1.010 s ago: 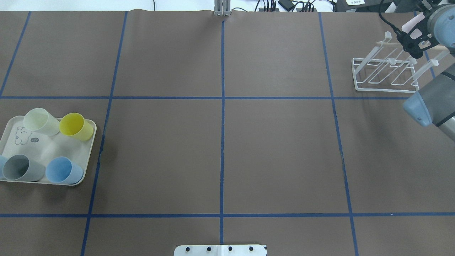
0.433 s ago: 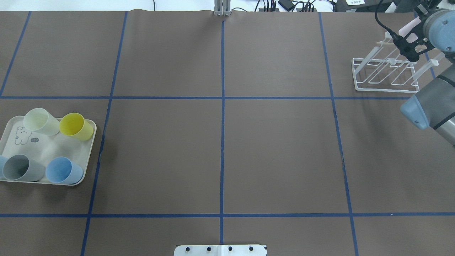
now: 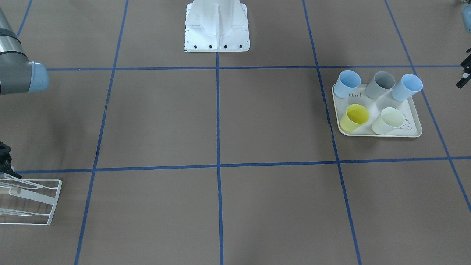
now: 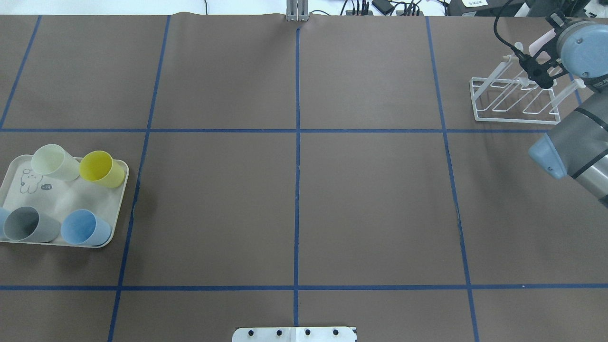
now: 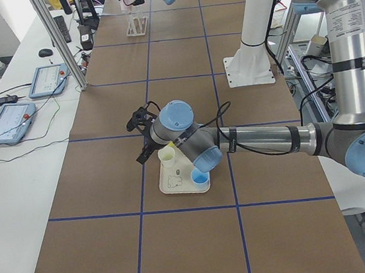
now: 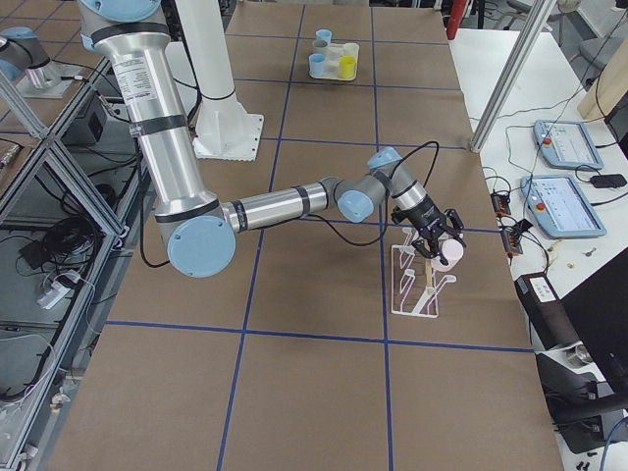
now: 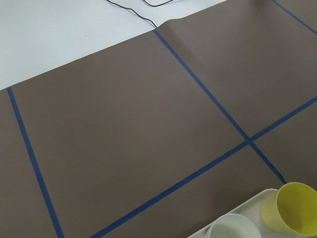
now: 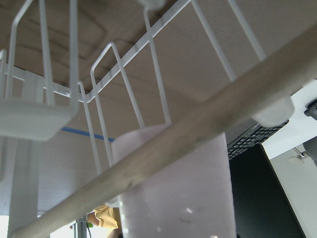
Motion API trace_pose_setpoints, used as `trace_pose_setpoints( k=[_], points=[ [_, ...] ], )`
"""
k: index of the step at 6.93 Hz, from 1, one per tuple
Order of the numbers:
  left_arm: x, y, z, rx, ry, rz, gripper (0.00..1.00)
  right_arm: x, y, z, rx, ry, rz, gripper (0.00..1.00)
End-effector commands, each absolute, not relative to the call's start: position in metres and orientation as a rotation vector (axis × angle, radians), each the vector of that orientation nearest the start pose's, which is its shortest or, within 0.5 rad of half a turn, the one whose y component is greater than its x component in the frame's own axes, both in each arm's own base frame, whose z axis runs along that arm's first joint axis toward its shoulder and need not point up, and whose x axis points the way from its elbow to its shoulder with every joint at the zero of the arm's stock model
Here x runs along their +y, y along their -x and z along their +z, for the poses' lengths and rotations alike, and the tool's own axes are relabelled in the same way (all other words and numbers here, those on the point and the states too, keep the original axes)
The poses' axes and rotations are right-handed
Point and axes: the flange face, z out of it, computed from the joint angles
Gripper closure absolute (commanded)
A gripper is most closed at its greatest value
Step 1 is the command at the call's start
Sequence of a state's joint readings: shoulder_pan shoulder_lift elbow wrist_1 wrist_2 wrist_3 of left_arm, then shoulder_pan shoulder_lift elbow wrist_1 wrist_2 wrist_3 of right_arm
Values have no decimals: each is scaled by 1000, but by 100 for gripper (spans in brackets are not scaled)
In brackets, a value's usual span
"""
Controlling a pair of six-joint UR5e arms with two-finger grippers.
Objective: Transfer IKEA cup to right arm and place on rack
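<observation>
Nearest your robot, its white base plate (image 4: 294, 335) sits at the edge of a brown table (image 4: 370, 204) marked into squares with blue tape.

Further out on the robot's left, a cream tray (image 4: 66, 197) holds five upright cups: two blue (image 4: 85, 227), one grey (image 4: 28, 224), one yellow (image 4: 101, 168) and one pale cream (image 4: 54, 162). The tray carries a line drawing of a rabbit. In the front-facing view you can read the letters "bbit", with the first part hidden behind a blue cup. A small dark mark beside the rabbit is too small to read.

Your left gripper (image 5: 139, 136) hangs just beside the tray, on its outer side. Its fingers are wide apart. Its wrist camera catches only the yellow and cream rims in the bottom corner.

Farthest away, at the robot's far right corner, stands the white wire rack (image 4: 503, 97). Your right gripper (image 6: 439, 247) is over it, clamped on a pale pink cup (image 8: 173, 198) held tilted on its side. In the right wrist view the rack's wooden dowel (image 8: 213, 116) runs slantwise across the front of the pink cup. Whether cup and dowel touch cannot be judged.
</observation>
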State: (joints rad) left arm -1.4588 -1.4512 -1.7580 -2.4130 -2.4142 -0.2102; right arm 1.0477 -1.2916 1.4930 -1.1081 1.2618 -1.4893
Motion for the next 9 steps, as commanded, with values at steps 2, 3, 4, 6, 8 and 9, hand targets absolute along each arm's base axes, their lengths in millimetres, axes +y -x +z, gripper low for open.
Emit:
trace_pose_setpoints(
  k=[2,3,4,6,8,9],
  points=[
    [-458,8,519,908,-718,297,0,-634,181,503,697,-502,-1797,28],
    [-458,8,519,908,-718,297,0,-635,180,502,697,-509,-1780,10],
    [-458,8,519,908,-718,297,0,-635,180,502,699,-510,-1778,2],
    [-458,8,518,908,-719,298,0,-635,180,495,704,-524,-1771,1],
    [-457,8,517,908,-720,297,0,-632,182,462,663,-628,-1657,1],
    [-456,8,517,905,-723,298,0,-624,189,444,480,-756,-1478,1]
  ],
)
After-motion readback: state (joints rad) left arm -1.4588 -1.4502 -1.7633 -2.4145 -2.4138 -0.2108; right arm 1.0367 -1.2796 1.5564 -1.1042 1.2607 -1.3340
